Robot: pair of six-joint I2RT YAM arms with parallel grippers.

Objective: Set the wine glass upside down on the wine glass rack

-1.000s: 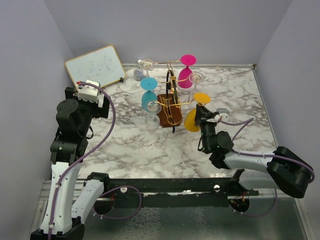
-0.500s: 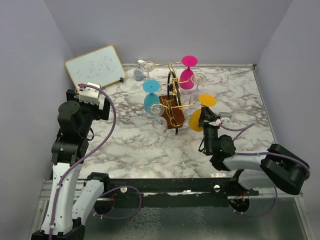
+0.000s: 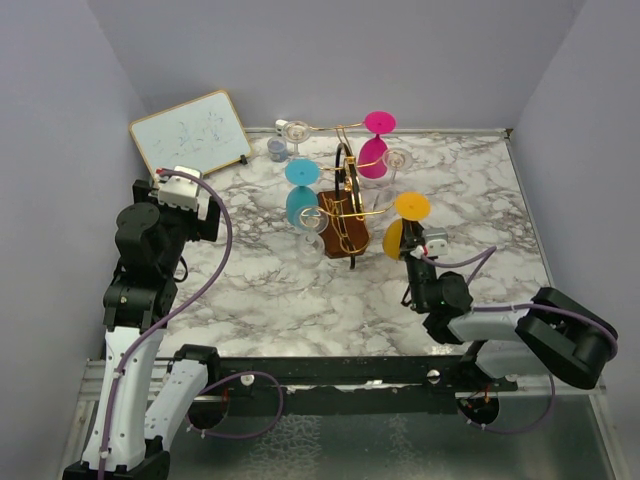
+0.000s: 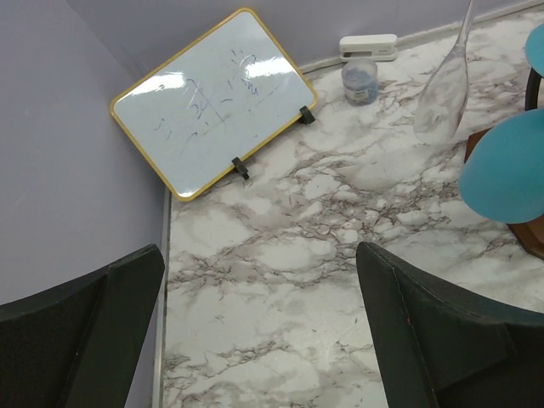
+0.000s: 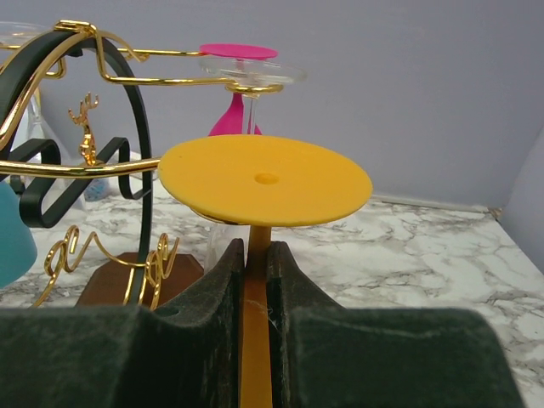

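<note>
The wine glass is yellow and hangs upside down, its round foot on top. My right gripper is shut on its stem, just right of the wine glass rack. The rack is gold wire on a brown block base. One gold arm ends at the left edge of the foot; I cannot tell whether they touch. The bowl is hidden behind my fingers in the right wrist view. My left gripper stands open over bare marble at the far left, holding nothing.
A cyan glass, a pink glass and clear glasses hang on the rack. A whiteboard leans at the back left, with a small blue jar and a white stapler beside the back wall.
My right arm has drawn in and turned the yellow glass a little, foot still on top. The rack has shifted slightly. The left arm has not moved.
</note>
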